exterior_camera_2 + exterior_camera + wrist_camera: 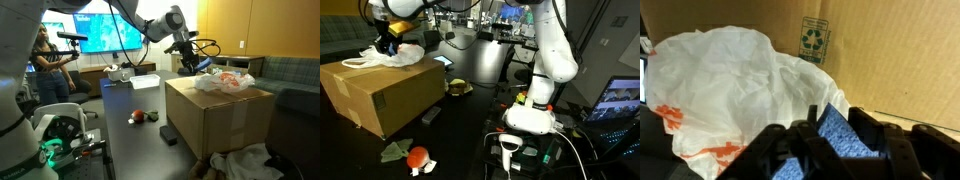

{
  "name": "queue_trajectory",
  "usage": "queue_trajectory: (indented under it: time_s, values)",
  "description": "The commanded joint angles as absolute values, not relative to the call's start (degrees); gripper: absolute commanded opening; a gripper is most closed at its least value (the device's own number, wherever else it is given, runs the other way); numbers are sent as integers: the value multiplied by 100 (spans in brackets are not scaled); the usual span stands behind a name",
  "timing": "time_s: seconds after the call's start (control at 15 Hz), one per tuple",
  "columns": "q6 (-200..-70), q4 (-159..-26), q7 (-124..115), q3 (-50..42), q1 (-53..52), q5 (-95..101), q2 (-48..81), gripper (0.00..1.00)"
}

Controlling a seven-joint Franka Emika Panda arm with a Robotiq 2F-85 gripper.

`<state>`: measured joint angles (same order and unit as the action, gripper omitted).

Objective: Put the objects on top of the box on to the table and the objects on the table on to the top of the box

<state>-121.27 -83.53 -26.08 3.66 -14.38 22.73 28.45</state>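
Claw looks pinched narrow on a blue cloth above the box, with the white plastic bag at its 10 o'clock. My worry is that floppy bag snagging a finger and sliding off onto the worktop.

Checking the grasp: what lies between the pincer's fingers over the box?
Something blue and textured, maybe a cloth, in the wrist view; the white bag lies beside it.

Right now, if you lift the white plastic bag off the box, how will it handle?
Probably floppy: the white plastic bag lies crumpled on the cardboard box. Likely light, since it looks like thin film. It may drape and slide rather than roll.
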Motion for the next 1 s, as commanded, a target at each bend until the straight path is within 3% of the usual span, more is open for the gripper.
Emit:
queue_trajectory:
  time_s: [0.0, 0.07, 0.13, 0.2, 0.33, 0.67, 0.93]
  values:
    - [-11503, -7151, -2309, 224, -1559, 1975, 3559, 13]
    - [-11387, -6940, -2263, 210, -1555, 1897, 3706, 13]
    - [-11293, -6777, -2217, 196, -1536, 1814, 3803, 30]
    - [-11229, -6649, -2211, 168, -1528, 1763, 3888, 63]
    - [-11126, -6481, -2180, 107, -1513, 1668, 3981, 64]
    - [-10937, -6507, -2151, -1, -1504, 1649, 3888, 99]
    - [-11086, -7408, -1711, 193, -1356, 1706, 3318, 100]
